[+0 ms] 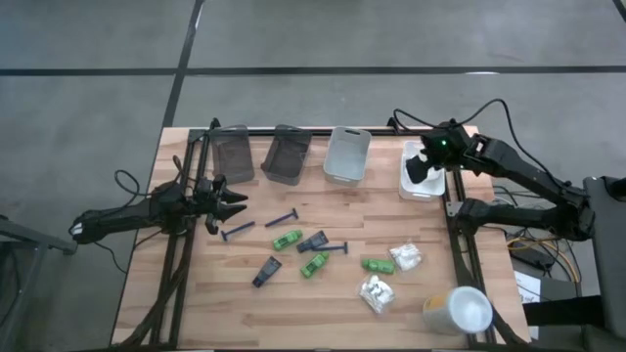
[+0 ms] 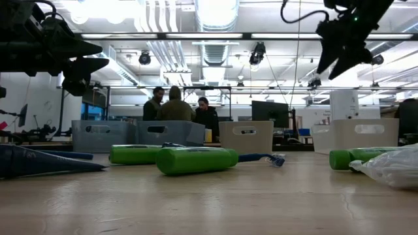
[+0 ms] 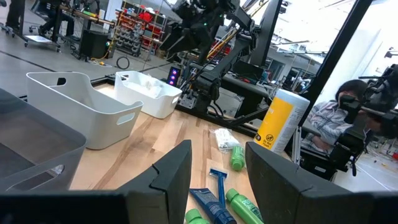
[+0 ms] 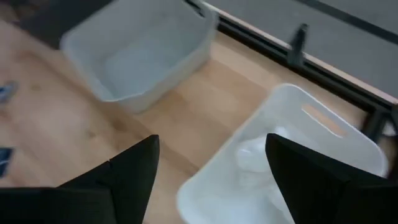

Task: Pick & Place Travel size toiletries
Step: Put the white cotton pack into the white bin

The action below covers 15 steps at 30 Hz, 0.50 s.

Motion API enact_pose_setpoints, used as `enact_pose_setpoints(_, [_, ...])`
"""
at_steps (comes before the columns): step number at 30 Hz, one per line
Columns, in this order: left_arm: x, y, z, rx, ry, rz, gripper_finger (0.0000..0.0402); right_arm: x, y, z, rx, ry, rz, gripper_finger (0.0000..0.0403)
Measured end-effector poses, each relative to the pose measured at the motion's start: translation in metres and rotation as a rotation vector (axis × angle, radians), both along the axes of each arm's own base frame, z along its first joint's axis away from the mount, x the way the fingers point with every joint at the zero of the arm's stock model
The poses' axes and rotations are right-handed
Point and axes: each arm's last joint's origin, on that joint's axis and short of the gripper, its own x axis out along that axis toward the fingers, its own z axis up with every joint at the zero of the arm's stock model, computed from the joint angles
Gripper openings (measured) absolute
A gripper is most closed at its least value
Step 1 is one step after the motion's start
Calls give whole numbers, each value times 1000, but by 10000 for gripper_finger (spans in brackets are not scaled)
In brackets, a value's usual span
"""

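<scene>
The toiletries lie scattered mid-table: dark blue razors (image 1: 238,231) (image 1: 282,219), green packs (image 1: 287,240) (image 1: 313,264) (image 1: 377,265), white crinkly packets (image 1: 406,257) (image 1: 377,291) and dark blue pieces (image 1: 266,272) (image 1: 313,242). My left gripper (image 1: 238,205) (image 3: 217,152) hovers open near the table's left side, just left of the nearest razor, pointing toward the items. My right gripper (image 1: 419,174) (image 4: 211,142) hangs open and empty above the white bin (image 1: 423,186), in which a white packet (image 4: 255,155) lies.
Along the far edge stand two dark grey bins (image 1: 233,156) (image 1: 287,154), a light grey bin (image 1: 347,154) and the white bin. A large white canister (image 1: 458,311) lies at the near right corner. People stand in the room behind the table (image 2: 176,108).
</scene>
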Motion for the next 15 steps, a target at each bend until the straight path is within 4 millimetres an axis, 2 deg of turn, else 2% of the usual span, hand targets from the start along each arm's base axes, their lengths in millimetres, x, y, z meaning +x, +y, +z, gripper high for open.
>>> enact_pose_setpoints(7, [0,0,0,0,0,0,156,14,14,3,60,-31,142,274])
enact_pose_setpoints(15, [0,0,0,0,0,0,156,45,44,-11,157,32,322,288])
